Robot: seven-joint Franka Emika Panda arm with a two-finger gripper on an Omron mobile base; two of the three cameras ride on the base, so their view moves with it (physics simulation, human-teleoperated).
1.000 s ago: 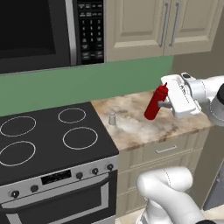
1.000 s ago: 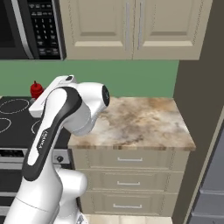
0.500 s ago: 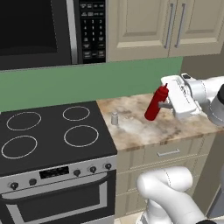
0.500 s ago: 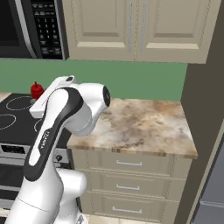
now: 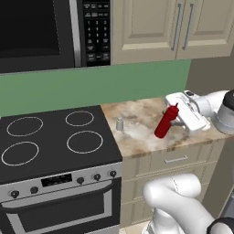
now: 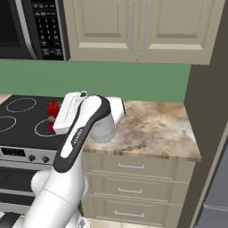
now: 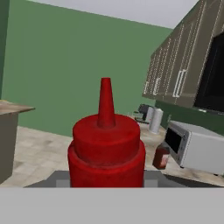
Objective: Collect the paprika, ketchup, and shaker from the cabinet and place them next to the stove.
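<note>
Whole view shifted (base driving), ketchup (image 5: 164, 123) unlabelled, tilted over counter (image 5: 137, 123) in clenched tool (image 5: 176, 122).

One ketchup bottle (image 5: 165, 122) mid-right in the left base view, one little shaker (image 5: 119, 124) at center, one stove (image 5: 55, 151) with four ring burners at left, one microwave (image 5: 50, 32) upper left. The hand view adds one toaster oven (image 7: 194, 146) at right.

shaker (image 5: 119, 124) on counter (image 5: 141, 137) (beside stove (image 5: 55, 141))
</note>
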